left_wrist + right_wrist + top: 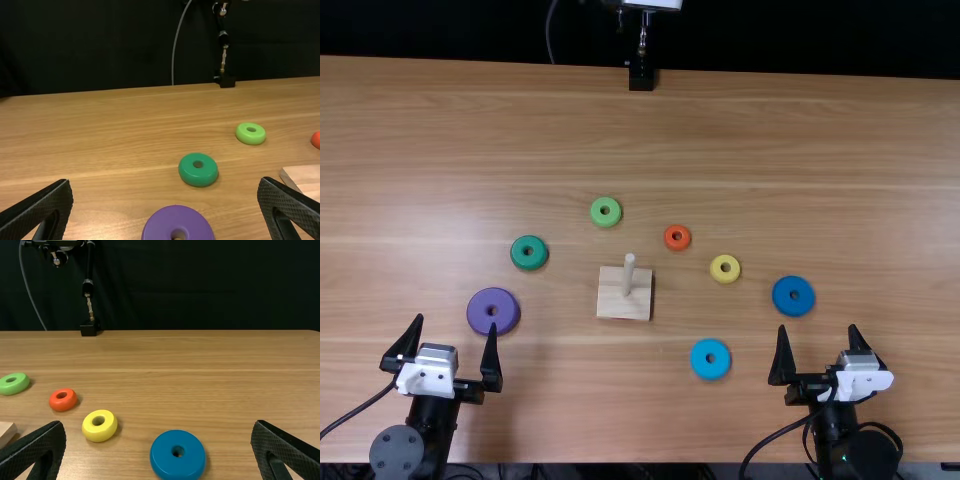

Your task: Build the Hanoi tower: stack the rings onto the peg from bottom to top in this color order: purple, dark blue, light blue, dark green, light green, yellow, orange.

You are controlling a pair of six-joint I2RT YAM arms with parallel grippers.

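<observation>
My left gripper (458, 330) is open near the purple ring (493, 312); my right gripper (817, 332) is open, nearest the dark blue ring (793, 296). Nothing sits on the wooden peg (629, 270). The light blue ring (710, 358) lies right of the base, nearer the front edge. Flat on the table are the dark green ring (529, 252), light green ring (605, 211), orange ring (677, 237) and yellow ring (725, 268). In the left wrist view my left gripper (165, 207) frames the purple ring (178, 225); in the right wrist view my right gripper (157, 447) frames the dark blue ring (178, 455).
The peg's square base (610, 301) stands near the middle of the wooden table (800, 140), between the two arms. A black stand (641, 77) is at the far edge, with a cable beside it.
</observation>
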